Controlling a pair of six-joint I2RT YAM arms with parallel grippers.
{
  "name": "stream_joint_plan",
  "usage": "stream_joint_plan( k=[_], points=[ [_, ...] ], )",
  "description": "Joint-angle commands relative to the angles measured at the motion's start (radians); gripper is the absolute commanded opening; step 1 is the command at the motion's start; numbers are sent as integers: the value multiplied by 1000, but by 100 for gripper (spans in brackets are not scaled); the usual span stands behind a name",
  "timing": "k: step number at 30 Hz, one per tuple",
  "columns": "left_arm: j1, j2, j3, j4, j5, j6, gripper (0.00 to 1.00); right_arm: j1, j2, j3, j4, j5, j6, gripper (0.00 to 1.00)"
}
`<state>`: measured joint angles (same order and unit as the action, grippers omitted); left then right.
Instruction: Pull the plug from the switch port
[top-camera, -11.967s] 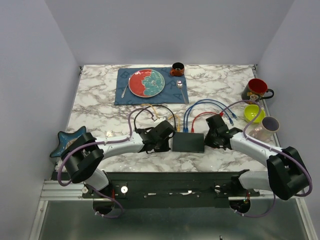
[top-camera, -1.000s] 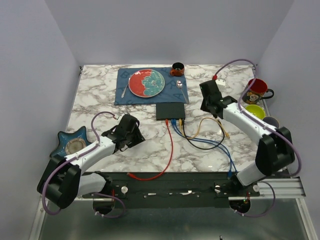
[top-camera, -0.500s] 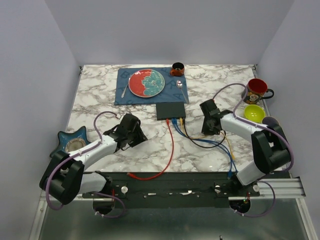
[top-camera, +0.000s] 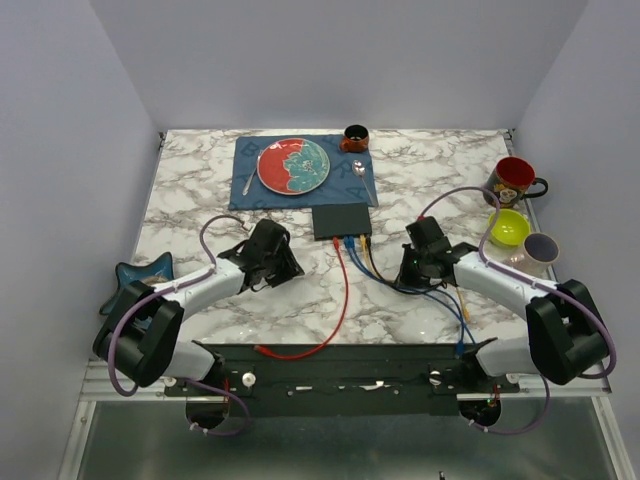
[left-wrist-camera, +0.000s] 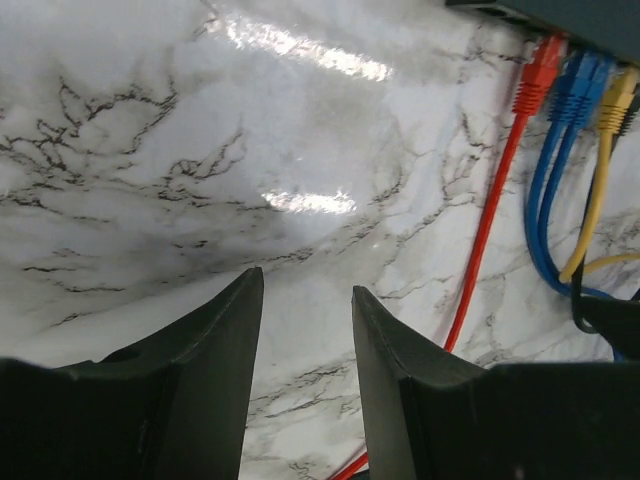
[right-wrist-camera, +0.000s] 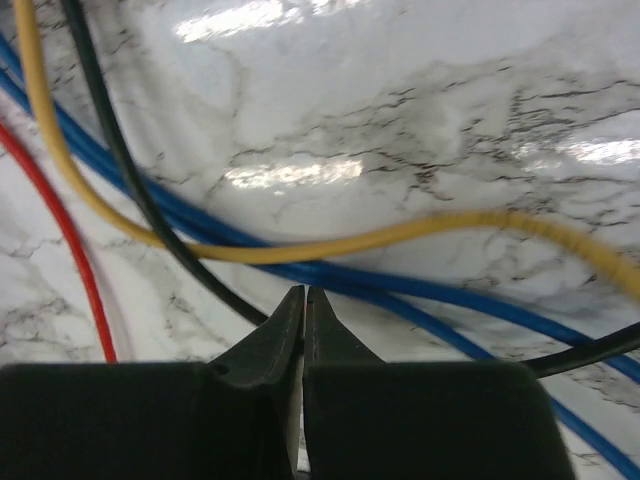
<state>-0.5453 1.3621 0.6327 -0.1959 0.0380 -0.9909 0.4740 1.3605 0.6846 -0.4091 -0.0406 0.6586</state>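
**Plugs all seated in the switch; neither gripper on one**

Table (top-camera: 200, 210): marble. The switch (top-camera: 340, 220) lies flat on it, long edges running left to right, just on the near side of the blue placemat (top-camera: 250, 190).

Arms: the left one comes in from the switch's near left, the right one from its near right. Both wrists sit low and apart from the switch.

Left gripper (left-wrist-camera: 305, 290): fingers about half spread, bare marble between them, nothing held.

Right gripper (right-wrist-camera: 303, 292): fingers all but closed, only a hairline slit, nothing visibly clamped. It hangs over loose cable on the switch's near right: yellow cable (right-wrist-camera: 400, 238), black cable (right-wrist-camera: 130, 170), blue cables (right-wrist-camera: 420, 290).

Plugs: the red plug (left-wrist-camera: 538, 75), blue plugs (left-wrist-camera: 582, 80) and yellow plug (left-wrist-camera: 620, 92) stand side by side in the sockets along the switch's near long edge. Which one is meant, I cannot tell.

Key relation: each plug's long axis runs square to that edge, so I judge the pull goes straight off the switch toward the arm bases. From above, both grippers look about equally far from the plugs. The left wrist view has them ahead and to the right of the fingers, red closest, while the right wrist view shows only cable. The left arm looks better placed.
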Motion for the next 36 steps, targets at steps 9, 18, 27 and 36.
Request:
stream_joint_plan(
  k=[9,18,27,36],
  points=[
    [1,100,254,-138,-96,98,50,94,-87,70,3,146,76,25],
    [4,250,432,-152,-109,106,47,-1,133,355,4,209,35,18],
    [21,350,455,-162,-119,120,34,-23,382,402,55,148,30,1],
    [31,466,460,-146,-76,90,33,-15,460,348,136,12,50,1]
  ],
)
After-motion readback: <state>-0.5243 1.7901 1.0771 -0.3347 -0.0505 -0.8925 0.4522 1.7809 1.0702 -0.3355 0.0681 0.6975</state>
